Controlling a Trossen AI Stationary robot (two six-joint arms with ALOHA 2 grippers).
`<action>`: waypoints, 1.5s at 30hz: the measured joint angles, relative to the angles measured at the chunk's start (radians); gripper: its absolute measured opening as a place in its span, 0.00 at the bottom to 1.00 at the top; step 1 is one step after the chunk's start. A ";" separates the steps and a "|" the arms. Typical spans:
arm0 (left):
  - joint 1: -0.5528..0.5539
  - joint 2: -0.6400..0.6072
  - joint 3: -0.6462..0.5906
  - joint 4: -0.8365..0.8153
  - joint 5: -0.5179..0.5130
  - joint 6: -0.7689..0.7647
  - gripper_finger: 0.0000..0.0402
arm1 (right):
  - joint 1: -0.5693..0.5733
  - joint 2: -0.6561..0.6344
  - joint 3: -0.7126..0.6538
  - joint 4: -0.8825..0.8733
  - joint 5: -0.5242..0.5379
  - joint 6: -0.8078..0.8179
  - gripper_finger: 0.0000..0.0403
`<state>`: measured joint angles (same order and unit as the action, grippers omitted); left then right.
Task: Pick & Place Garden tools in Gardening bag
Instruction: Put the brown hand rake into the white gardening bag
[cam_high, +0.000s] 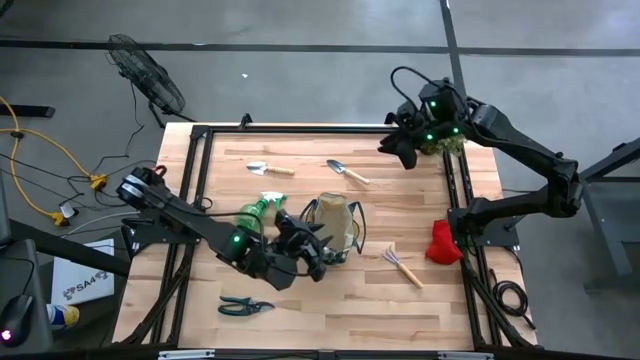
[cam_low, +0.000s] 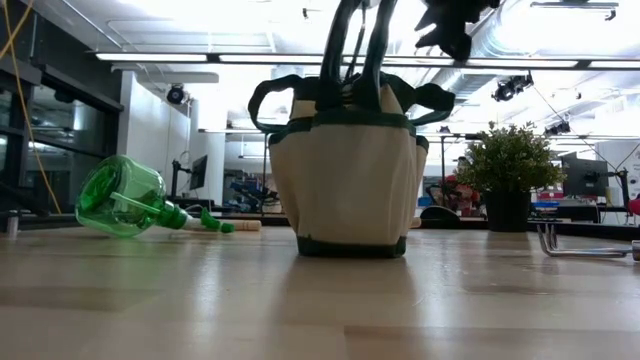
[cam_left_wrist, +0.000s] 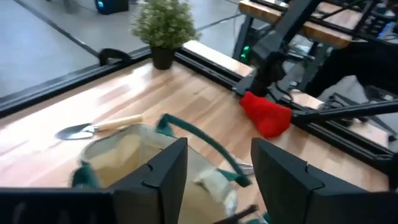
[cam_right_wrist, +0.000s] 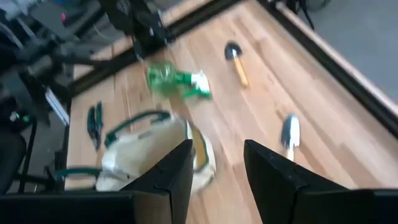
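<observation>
The beige gardening bag (cam_high: 335, 225) with dark green trim stands upright mid-table; in the low view two long dark bars (cam_low: 355, 50) show above its mouth. My left gripper (cam_left_wrist: 217, 149) hovers open just on the near-left side of the bag (cam_left_wrist: 130, 155), nothing between its fingers. My right gripper (cam_right_wrist: 217, 152) hangs open, high over the far right corner (cam_high: 400, 152). On the table lie a green spray bottle (cam_high: 262, 210), two trowels (cam_high: 270, 168) (cam_high: 347, 171), a hand rake (cam_high: 403, 263), a red glove (cam_high: 443, 242) and black pruners (cam_high: 245, 305).
A potted green plant (cam_high: 442, 145) stands at the far right corner, close under my right arm. Black frame rails (cam_high: 195, 180) run along the table's left and right sides. Bare wood lies in front of the bag, toward the near edge (cam_high: 340, 320).
</observation>
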<state>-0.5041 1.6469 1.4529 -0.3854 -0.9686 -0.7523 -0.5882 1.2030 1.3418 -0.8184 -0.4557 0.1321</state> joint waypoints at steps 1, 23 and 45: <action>0.000 -0.002 0.001 -0.006 0.002 -0.016 0.43 | 0.003 -0.001 0.000 -0.022 0.000 -0.004 0.33; 0.000 -0.062 0.001 -0.313 -0.031 -0.219 0.43 | 0.380 -0.033 0.000 -0.560 0.347 0.244 0.33; 0.000 -0.063 0.001 -0.457 0.017 -0.248 0.43 | 0.955 -0.117 -0.416 -0.311 0.455 0.977 0.33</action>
<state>-0.5041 1.5841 1.4536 -0.8425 -0.9516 -1.0004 0.3665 1.0864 0.9260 -1.1289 -0.0006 1.1091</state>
